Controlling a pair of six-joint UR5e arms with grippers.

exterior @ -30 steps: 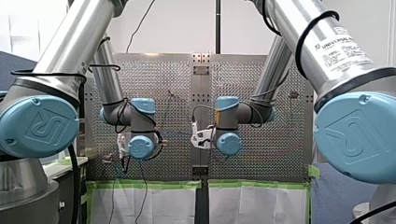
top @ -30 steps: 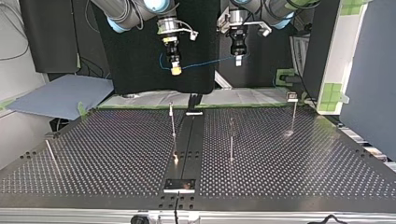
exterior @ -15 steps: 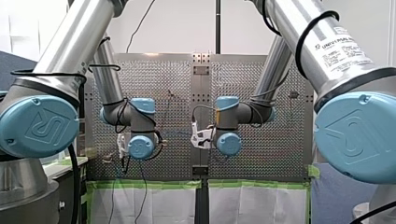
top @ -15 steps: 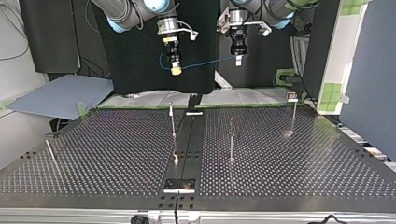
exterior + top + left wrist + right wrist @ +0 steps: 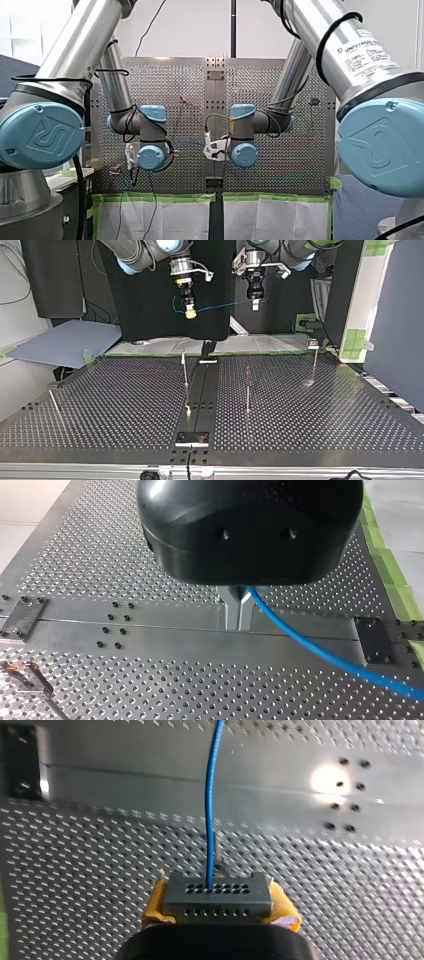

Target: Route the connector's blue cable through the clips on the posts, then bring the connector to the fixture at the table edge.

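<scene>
Two grippers hold the load in the air above the perforated table (image 5: 125, 400). My right gripper (image 5: 218, 904), its yellow pads clamped on the connector (image 5: 217, 892), has stayed in place over the last second. Nothing else has moved either. My left gripper's metal fingers are pinched together on the blue cable (image 5: 220, 306), which spans between the two grippers. The cable hangs well above the posts (image 5: 185, 371) and sits in no clip, so routing has not begun. Legible marking: "UNIVERSAL ROBOTS" on my right arm's label (image 5: 367, 50).
</scene>
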